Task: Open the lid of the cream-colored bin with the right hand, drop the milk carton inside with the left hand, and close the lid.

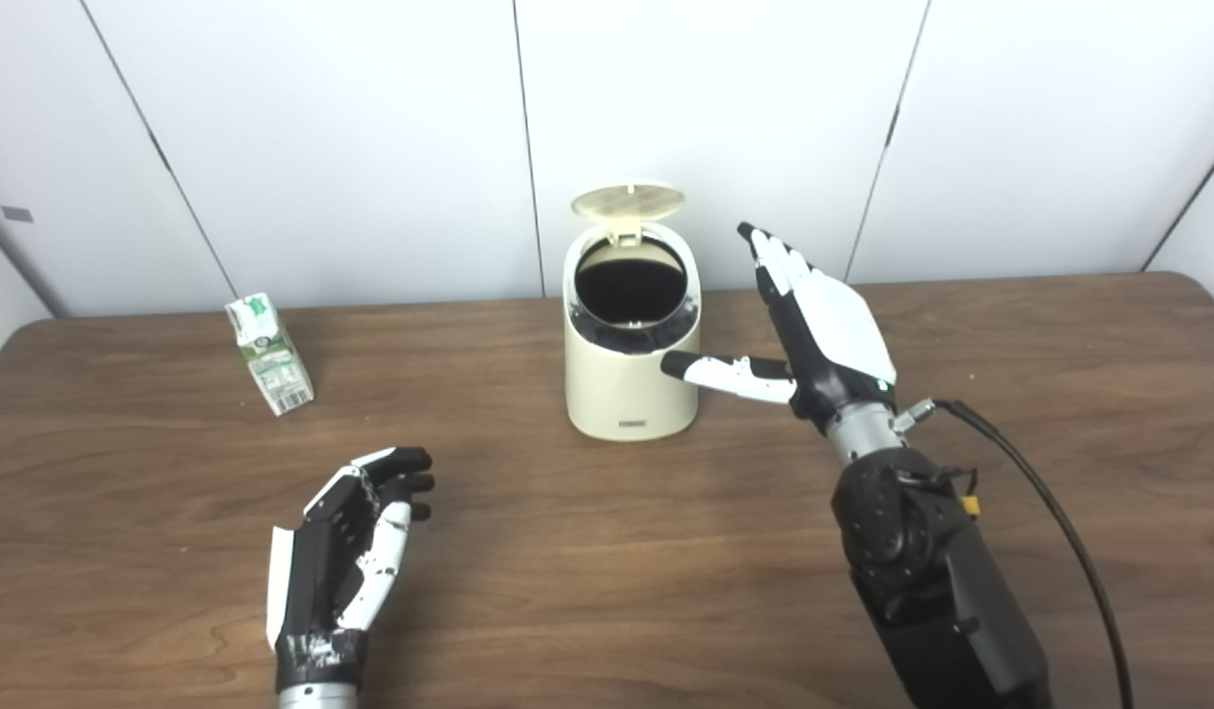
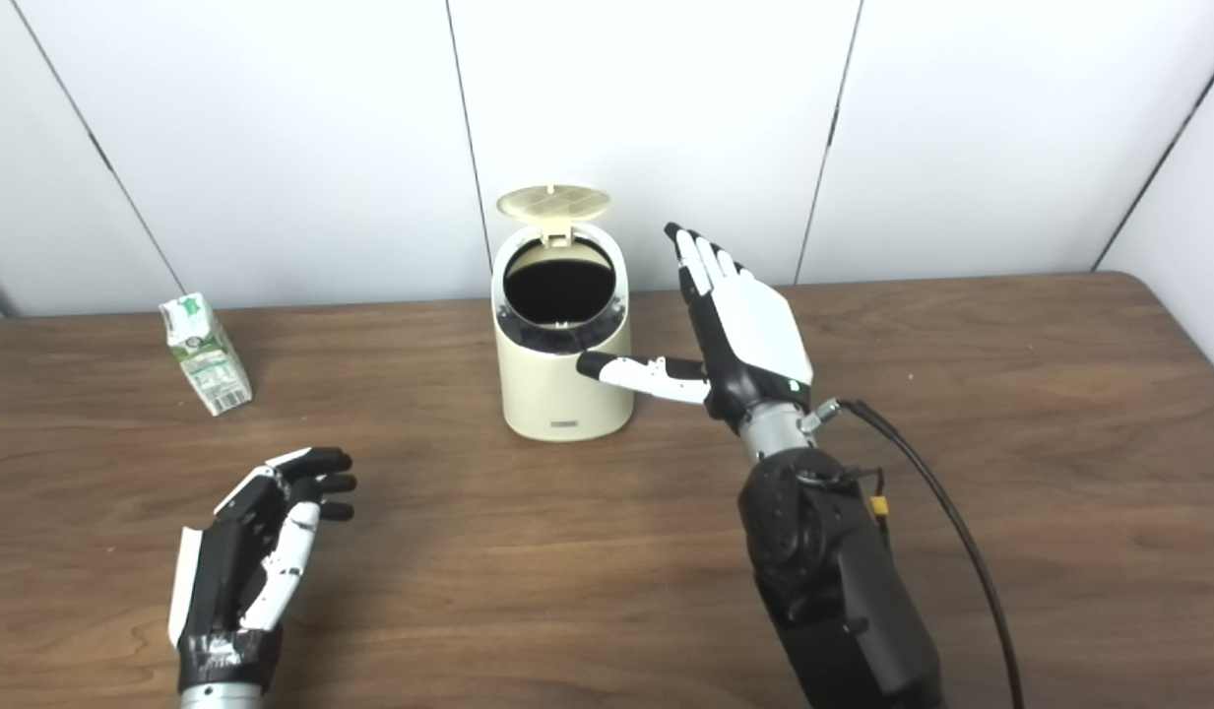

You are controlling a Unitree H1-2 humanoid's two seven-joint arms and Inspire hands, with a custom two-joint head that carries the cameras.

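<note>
Your right hand (image 1: 823,335) is spread beside the cream-colored bin (image 1: 628,384), lid (image 1: 627,202) up; left hand (image 1: 346,551) empty, fingers loosely apart.

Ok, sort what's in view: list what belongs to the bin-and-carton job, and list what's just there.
Belongs to the job:
- cream-colored bin, open
- lid, standing up at the back
- milk carton, upright on the table, held by neither hand
- right hand, open beside the bin
- left hand, empty, near the front edge

Just there:
- wooden table
- black cable on the right arm

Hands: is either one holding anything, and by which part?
Nothing is held. The left hand is empty over the table; the right hand is open beside the bin.
</note>
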